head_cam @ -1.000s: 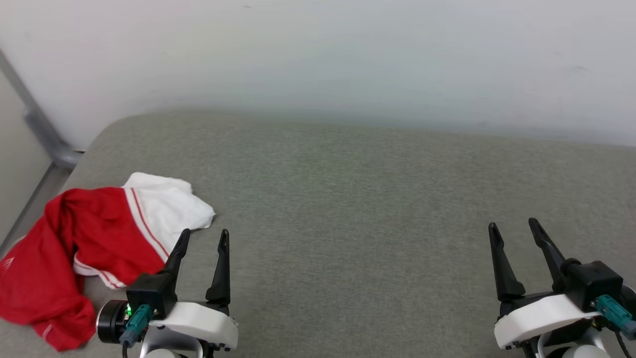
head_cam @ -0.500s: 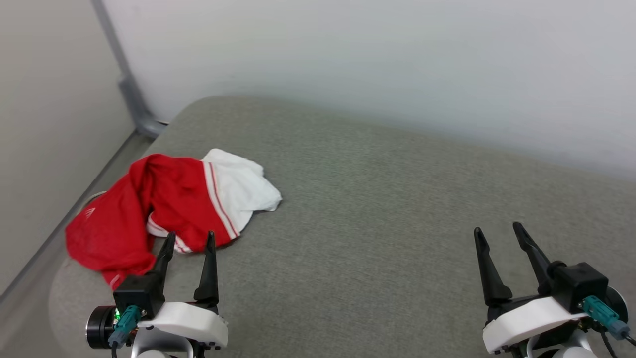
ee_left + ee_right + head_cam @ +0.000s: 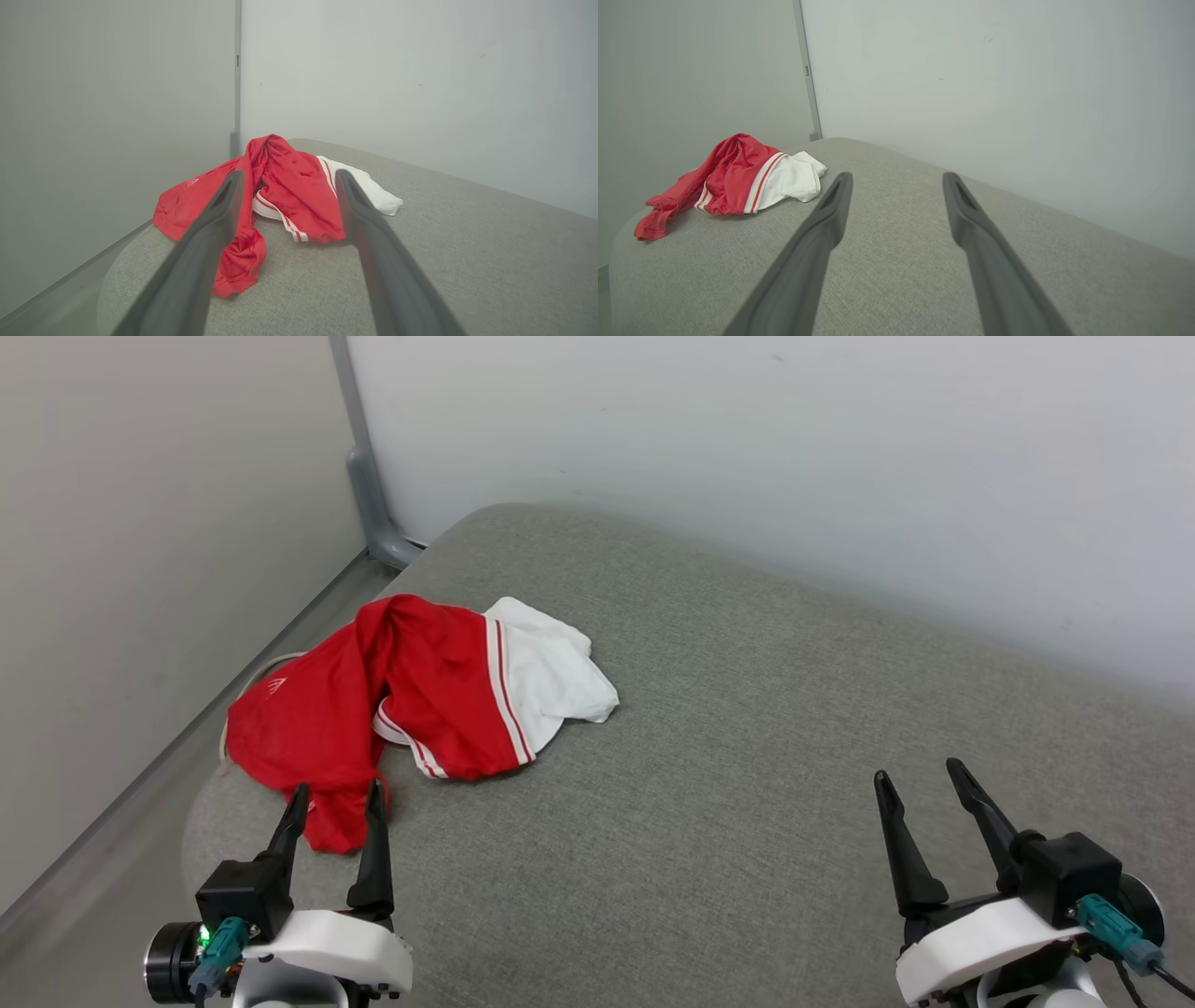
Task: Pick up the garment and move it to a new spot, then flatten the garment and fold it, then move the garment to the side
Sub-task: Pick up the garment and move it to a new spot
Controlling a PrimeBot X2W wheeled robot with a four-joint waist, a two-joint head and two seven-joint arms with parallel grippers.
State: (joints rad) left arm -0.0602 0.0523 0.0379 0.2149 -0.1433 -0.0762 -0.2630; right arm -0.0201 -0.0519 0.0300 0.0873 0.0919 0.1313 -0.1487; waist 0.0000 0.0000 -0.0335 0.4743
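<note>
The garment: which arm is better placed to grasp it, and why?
Left. The open left end effector points at the garment just ahead; the right end effector is far across the grey cushion.

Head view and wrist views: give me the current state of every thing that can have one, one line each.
garment: unfolded, crumpled in a heap, lying near the left corner of the grey cushion, not held.
left gripper: open, empty, pointing at the garment's near edge.
right gripper: open, empty, over bare cushion, well apart from the garment.
</note>
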